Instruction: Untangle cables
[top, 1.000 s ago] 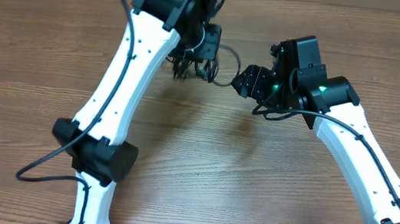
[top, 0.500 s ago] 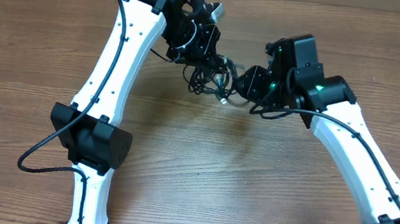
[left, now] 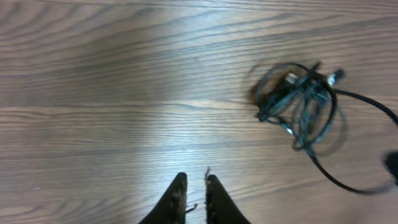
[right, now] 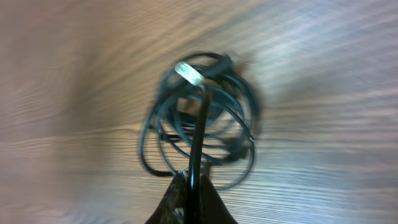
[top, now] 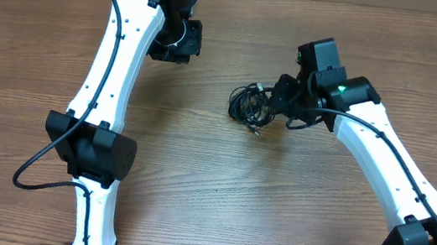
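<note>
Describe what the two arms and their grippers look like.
Both the left arm and the right arm have long white links with rounded black joint housings. A thin black wire runs along each, looping loose near the left arm's elbow. Small green lights glow near both wrists. The left gripper and right gripper each end in two slim, dark, tapered fingers.

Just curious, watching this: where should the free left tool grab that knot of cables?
Probably an outer loop on the left edge of the cables, coming from the left: loops bulge free there, opposite the strand the right tool pinches, so the left tool avoids it.
</note>
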